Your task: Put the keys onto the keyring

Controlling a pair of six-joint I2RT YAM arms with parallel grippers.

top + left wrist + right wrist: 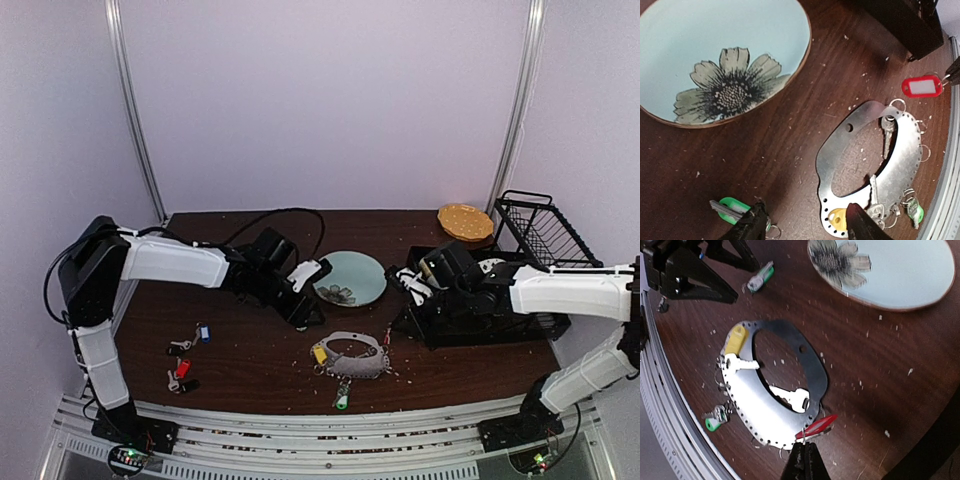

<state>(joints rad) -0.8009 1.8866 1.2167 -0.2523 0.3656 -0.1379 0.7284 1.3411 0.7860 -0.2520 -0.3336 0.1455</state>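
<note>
The keyring (352,362) (905,160) (755,405), a flat grey metal oval with small holes along its rim, lies on the table near the front. A yellow-tagged key (837,218) (736,338) and a green-tagged key (342,400) (712,424) hang on it. My right gripper (805,450) is shut on the small ring of a red-tagged key (386,337) (922,86) (819,424) at the keyring's edge. My left gripper (308,312) (807,227) is open just left of the keyring. A second green-tagged key (732,207) (762,277) lies on the table beside its left finger (752,225).
Loose keys with blue (204,333) and red (182,367) tags lie at the front left. A pale green flowered plate (372,288) (685,30) sits behind the keyring. A black box (480,320), a wire rack (545,230) and a round cork disc (465,222) stand at the right. Crumbs dot the table.
</note>
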